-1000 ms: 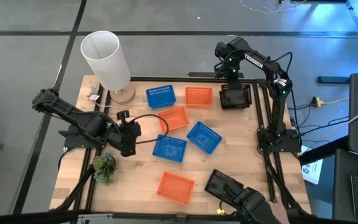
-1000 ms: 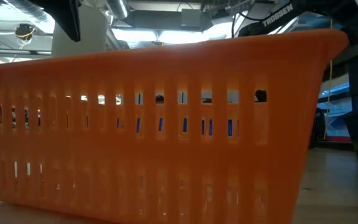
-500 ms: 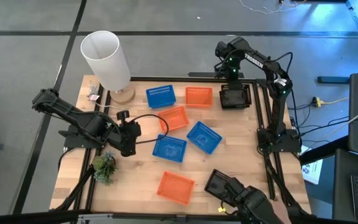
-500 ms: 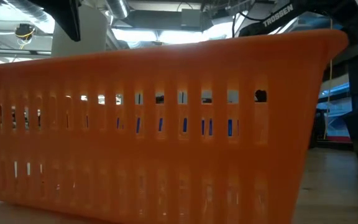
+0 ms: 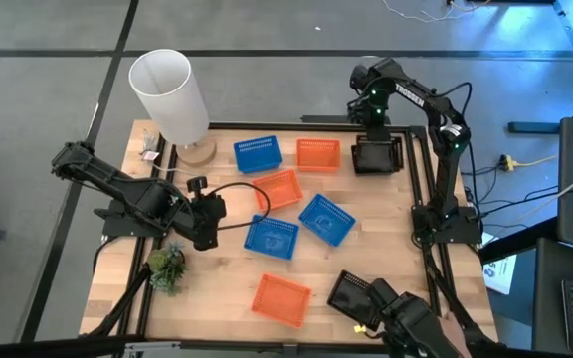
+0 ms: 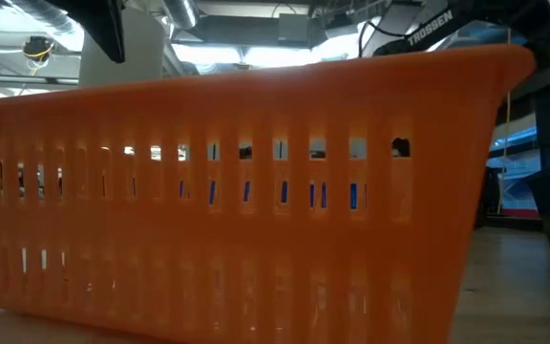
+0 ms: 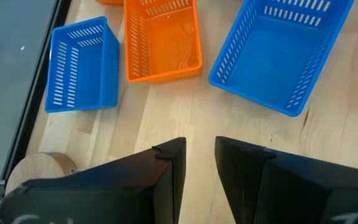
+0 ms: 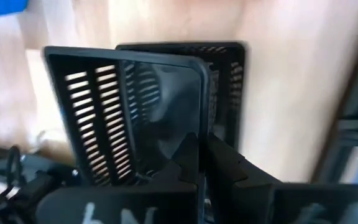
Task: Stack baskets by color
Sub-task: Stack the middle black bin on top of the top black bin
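Three blue baskets [image 5: 258, 154] [image 5: 326, 219] [image 5: 272, 237] and three orange baskets [image 5: 317, 154] [image 5: 279, 189] [image 5: 282, 298] lie flat on their bottoms on the wooden table. The near orange basket [image 6: 237, 191] fills the low view. My right gripper [image 8: 202, 163] is at the far right corner, shut on a black basket [image 8: 135, 106] above a second black basket [image 8: 229, 74]. Another black basket [image 5: 351, 291] lies near the front right. My left gripper [image 7: 199, 168] hovers open at the table's left, with nothing between its fingers. My right gripper pinches one wall of the black basket at its rim [image 8: 194, 140] between its two fingers, which come from above and point steeply down. The basket hangs tilted below the fingers, over the second black basket. I cannot tell whether the two baskets touch.
A tall white cylinder [image 5: 172, 94] stands on a round wooden base at the far left. A small green plant [image 5: 165, 267] stands near the left edge. A black frame rail [image 5: 411, 179] runs along the right side. A dark shape [image 5: 416, 323] overlaps the front right corner.
The dark shape at the front right corner has shifted a little toward the table's right edge.
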You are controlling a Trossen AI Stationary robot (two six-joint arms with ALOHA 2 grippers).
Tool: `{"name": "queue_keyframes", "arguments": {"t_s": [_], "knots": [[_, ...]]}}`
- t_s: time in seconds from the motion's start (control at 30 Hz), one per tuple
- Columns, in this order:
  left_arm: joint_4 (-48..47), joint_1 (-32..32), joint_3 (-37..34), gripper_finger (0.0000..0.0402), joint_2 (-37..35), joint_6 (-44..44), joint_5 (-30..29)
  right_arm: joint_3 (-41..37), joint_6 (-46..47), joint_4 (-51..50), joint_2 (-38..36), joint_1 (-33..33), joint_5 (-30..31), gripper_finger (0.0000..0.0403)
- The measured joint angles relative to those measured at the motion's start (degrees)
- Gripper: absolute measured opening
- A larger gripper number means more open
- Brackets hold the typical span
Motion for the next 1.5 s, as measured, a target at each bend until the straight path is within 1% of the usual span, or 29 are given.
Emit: {"name": "queue_keyframes", "arguments": {"t_s": [0.03,0.1,0.17,0.3,0.63,0.8,1.1,1.2,1.5], "knots": [[0.0,0.0,0.0,0.0078,0.0,0.0,0.0,-1.2,-0.1,0.0,0.0,0.0,0.1,0.0006],[0.0,0.0,0.0,0.0078,0.0,0.0,0.0,-3.4,-0.1,-0.1,0.0,-0.1,2.4,0.0006],[0.0,0.0,0.0,0.0078,0.0,0.4,0.0,-4.3,-0.2,0.4,0.0,-0.1,3.4,0.0006],[0.0,0.3,0.0,0.0078,0.0,0.9,0.0,-4.0,-0.3,1.6,0.1,-0.1,3.1,0.0006],[0.0,0.3,0.0,0.0078,0.0,0.6,0.0,0.2,-1.6,2.0,0.1,-0.1,2.9,0.0006],[0.0,0.3,0.0,0.0078,0.0,0.6,0.0,-0.4,-1.6,2.6,0.1,-0.1,-0.5,0.0006],[0.0,0.3,0.0,0.0078,0.0,0.5,0.0,-3.0,-1.6,5.4,0.1,-0.1,-0.1,0.0006],[0.0,0.3,0.0,0.0078,0.0,0.5,0.0,-3.0,-1.6,6.7,0.1,-0.1,-0.2,0.0016],[0.0,0.3,0.0,0.0078,0.0,0.3,0.0,-3.0,-1.5,5.7,0.1,-0.1,-0.4,0.0024]]}}
